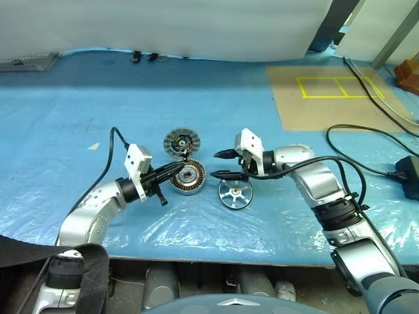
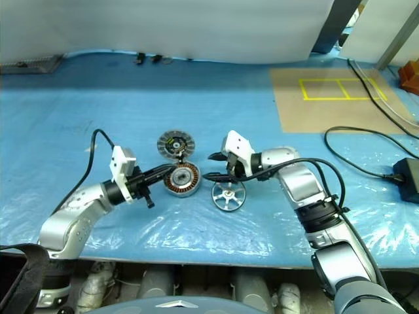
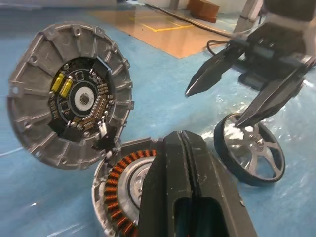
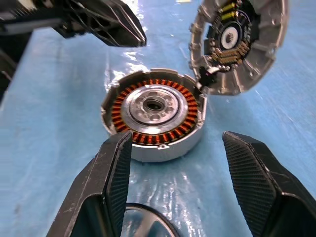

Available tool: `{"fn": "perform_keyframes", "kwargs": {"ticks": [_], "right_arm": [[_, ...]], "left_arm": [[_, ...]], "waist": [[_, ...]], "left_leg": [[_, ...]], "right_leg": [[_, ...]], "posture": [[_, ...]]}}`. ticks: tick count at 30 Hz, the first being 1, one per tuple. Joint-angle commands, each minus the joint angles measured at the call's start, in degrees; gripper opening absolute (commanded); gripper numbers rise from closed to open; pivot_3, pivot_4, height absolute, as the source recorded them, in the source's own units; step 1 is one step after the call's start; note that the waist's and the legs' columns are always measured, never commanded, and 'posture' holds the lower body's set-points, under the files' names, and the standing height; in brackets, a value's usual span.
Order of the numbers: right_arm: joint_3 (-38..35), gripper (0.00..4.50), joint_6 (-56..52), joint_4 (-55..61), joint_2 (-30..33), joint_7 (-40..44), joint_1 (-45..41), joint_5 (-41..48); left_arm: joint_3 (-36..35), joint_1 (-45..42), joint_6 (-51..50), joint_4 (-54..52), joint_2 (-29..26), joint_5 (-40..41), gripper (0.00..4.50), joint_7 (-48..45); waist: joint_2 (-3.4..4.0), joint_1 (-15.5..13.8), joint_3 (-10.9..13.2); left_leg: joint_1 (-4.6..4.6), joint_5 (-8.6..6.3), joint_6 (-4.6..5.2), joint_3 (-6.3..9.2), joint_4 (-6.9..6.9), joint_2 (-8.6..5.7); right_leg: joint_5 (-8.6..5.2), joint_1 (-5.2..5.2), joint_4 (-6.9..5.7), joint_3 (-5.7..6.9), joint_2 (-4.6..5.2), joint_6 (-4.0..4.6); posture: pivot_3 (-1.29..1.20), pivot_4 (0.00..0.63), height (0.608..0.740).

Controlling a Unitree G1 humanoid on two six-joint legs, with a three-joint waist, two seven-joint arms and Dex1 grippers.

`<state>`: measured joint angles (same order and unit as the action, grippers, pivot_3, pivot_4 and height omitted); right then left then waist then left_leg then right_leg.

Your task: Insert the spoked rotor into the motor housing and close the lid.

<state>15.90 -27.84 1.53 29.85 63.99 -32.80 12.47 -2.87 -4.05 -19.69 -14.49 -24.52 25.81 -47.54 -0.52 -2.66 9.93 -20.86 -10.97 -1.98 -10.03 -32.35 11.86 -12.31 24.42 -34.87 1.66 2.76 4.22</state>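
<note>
The round motor housing (image 1: 189, 180) with copper windings lies on the blue sheet, its hinged lid (image 1: 181, 141) standing open behind it with a circuit board inside. The silver spoked rotor (image 1: 235, 194) lies flat just to the right of the housing. My left gripper (image 1: 177, 169) is shut and empty, its tips over the housing's middle. My right gripper (image 1: 217, 164) is open and empty, hovering above the gap between rotor and housing. In the right wrist view its fingers (image 4: 114, 182) frame the housing (image 4: 154, 112), with the rotor's rim (image 4: 148, 222) below.
A brown board with yellow tape squares (image 1: 330, 91) lies at the back right. Black cables (image 1: 366, 150) and a black power adapter (image 1: 410, 175) lie to the right. The table's front edge (image 1: 209, 252) is close below the parts.
</note>
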Motion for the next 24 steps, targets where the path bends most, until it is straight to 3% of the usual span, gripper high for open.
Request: {"fn": "perform_keyframes", "kwargs": {"ticks": [1, 8, 12, 24], "right_arm": [[-1.12, 2.94, -1.89, 4.52, 2.27, 1.14, 0.58, 1.70], [-1.43, 2.94, -4.24, 6.71, 1.81, -0.74, -1.81, 2.54], [-0.90, 2.94, -2.16, 4.29, -0.06, -2.07, -3.20, 1.32], [-0.81, 2.94, -0.53, 3.97, -0.69, -4.19, -1.63, 0.33]], "left_arm": [[0.59, 2.25, 7.87, -1.81, 0.78, -3.47, 0.02, 1.01], [2.81, 5.85, 11.58, -0.89, 1.82, -4.03, 0.02, 0.70], [4.50, 1.85, 10.81, 2.93, 2.00, -8.79, 0.02, 4.35], [8.01, -5.64, 3.86, 6.56, 1.75, -8.65, 0.02, 4.21]], "waist": [[0.00, -0.01, 0.00], [0.00, 0.11, 0.00], [0.01, 0.04, 0.00], [0.01, 0.06, -0.01]], "left_leg": [[0.00, 0.00, 0.00, 0.00, 0.00, 0.00], [0.06, 0.00, 0.00, -0.01, 0.01, 0.01], [0.12, 0.00, 0.00, -0.03, -0.04, 0.01], [0.12, 0.12, -0.21, -0.01, -0.07, -0.02]], "right_leg": [[0.00, 0.00, 0.00, 0.00, 0.00, 0.00], [0.00, 0.00, -0.02, -0.01, -0.01, -0.01], [0.00, -0.01, -0.12, -0.03, 0.00, 0.00], [0.01, -0.06, -0.13, -0.04, -0.01, 0.00]], "posture": [[0.00, 0.150, 0.740], [0.00, 0.150, 0.740], [0.00, 0.150, 0.740], [0.00, 0.150, 0.740]]}}
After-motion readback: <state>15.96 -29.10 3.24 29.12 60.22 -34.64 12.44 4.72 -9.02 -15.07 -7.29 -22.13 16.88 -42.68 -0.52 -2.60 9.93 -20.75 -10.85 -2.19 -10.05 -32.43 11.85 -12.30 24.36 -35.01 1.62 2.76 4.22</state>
